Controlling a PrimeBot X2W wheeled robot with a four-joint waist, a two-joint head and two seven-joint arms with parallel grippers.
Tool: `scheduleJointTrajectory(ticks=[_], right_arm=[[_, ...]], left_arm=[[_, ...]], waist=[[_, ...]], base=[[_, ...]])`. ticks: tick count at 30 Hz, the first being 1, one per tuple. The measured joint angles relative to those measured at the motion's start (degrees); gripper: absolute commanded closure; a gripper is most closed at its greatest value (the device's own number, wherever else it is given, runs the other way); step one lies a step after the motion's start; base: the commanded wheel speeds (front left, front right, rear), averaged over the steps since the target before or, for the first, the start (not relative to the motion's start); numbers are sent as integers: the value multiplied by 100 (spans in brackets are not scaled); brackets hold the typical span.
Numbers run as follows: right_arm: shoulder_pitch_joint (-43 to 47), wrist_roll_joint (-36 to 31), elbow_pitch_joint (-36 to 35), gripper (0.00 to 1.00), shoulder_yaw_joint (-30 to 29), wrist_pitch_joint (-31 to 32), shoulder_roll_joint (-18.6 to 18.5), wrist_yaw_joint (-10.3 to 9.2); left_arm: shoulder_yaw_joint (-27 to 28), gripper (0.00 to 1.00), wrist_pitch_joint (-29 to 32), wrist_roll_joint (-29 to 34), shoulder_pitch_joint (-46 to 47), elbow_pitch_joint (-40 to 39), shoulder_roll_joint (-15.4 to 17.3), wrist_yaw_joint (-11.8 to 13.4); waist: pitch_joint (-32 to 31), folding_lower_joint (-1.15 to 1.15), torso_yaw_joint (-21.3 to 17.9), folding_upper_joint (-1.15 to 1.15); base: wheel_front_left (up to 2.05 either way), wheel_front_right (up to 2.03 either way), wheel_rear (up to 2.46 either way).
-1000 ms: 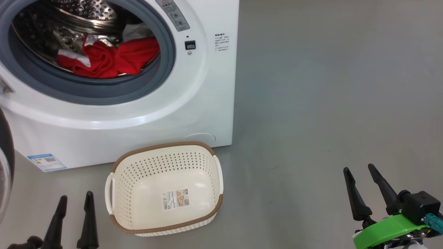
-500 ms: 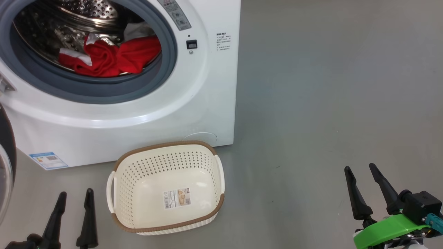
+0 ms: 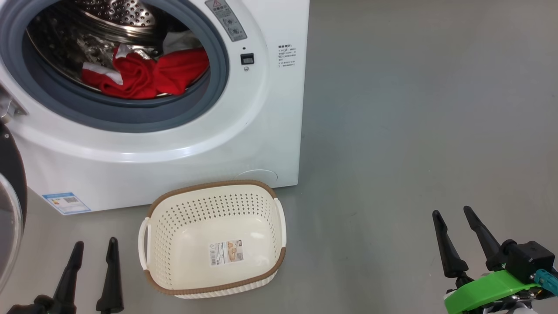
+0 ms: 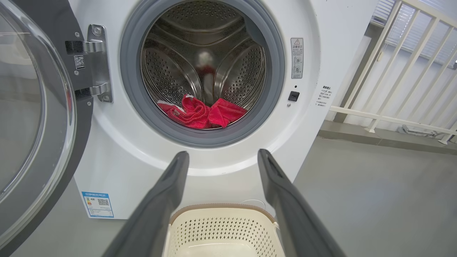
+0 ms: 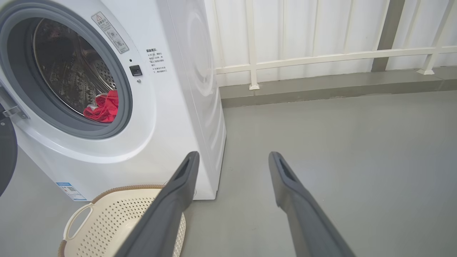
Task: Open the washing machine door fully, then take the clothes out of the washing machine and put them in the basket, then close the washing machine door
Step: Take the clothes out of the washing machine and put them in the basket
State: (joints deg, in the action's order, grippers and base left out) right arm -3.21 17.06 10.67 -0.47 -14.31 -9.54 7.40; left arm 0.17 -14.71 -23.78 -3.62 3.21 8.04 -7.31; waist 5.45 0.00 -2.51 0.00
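Only partly we see the washing machine door (image 4: 35,117); grey floor (image 3: 414,131), white railing (image 5: 321,58); left gripper (image 3: 96,242), right gripper (image 3: 451,211) spread, empty.

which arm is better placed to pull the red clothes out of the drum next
Likely left. The left gripper is open and points straight at the clothes in the open washing machine, with the basket close by. The right gripper sits off to the machine's right, over the floor.

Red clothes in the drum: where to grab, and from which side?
Likely the raised bunched fold at the middle of the clothes, coming straight in through the front opening over the lower gasket. The heap lies low near the front of the drum, and that ridge stands up enough to pinch across. The open left pincer faces the opening squarely.
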Motion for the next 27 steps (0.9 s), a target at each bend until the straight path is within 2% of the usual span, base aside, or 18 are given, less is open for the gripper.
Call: scheduleJointTrajectory(ticks=[19, 27], right_arm=[[-1, -11, 2, 0, 93, 0, -4, 0], [-2, -11, 3, 0, 103, 0, -1, 0]], left_arm=[[64, 0, 0, 10, 5, 168, -76, 0], [63, 0, 0, -9, 44, 335, -84, 0]], waist=[[43, 0, 25, 0], [86, 0, 47, 0]], base=[[109, -109, 0], [40, -40, 0]])
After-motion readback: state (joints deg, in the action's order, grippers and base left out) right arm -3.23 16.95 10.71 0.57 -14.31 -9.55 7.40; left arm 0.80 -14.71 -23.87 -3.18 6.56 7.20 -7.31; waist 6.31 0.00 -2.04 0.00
